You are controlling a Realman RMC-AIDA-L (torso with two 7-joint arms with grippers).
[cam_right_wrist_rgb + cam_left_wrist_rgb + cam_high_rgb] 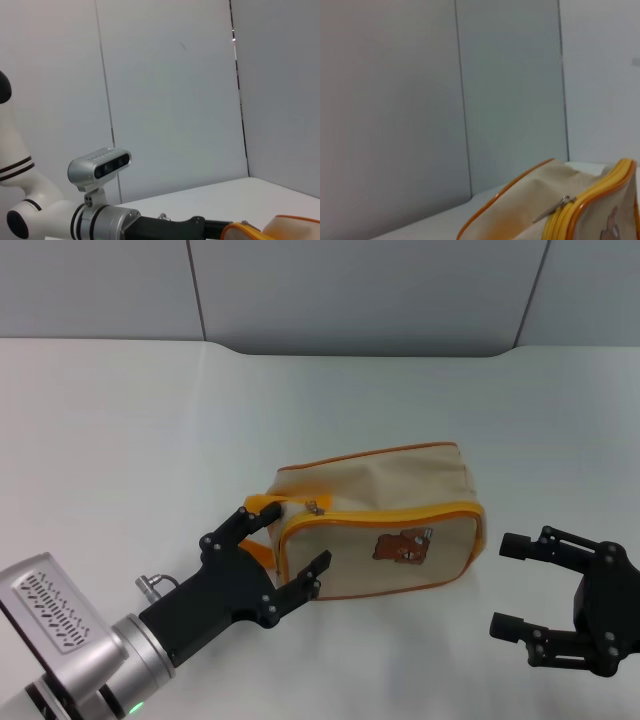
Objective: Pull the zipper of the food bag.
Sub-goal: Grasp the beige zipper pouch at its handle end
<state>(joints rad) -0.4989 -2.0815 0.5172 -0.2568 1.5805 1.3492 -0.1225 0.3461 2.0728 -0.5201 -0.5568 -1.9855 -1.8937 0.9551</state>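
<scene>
The food bag [385, 525] lies on the white tabletop [120, 420], a little right of the middle. Nearest, the left hand [282, 545] is seen at the bag's left end, with its fingers spread wide on either side of that end and nothing pinched between them. The orange strap handle [262, 508] sits just under the far finger. The right hand [515, 585] is held near the bag's right end, apart from it, and its fingers are spread too.

A little farther, the small silver pull tab [315, 506] is found on the top of the bag, near the left end. The zipper [390, 515] runs from there along the orange edge of the bear panel.

The bag is judged to be light and soft, so it may slide or fold when pulled. It should be held at one end while the tab is pinched.

The bag's long side runs left to right, with the right end turned a bit farther away. The bear patch [403, 546] faces the near side.
</scene>
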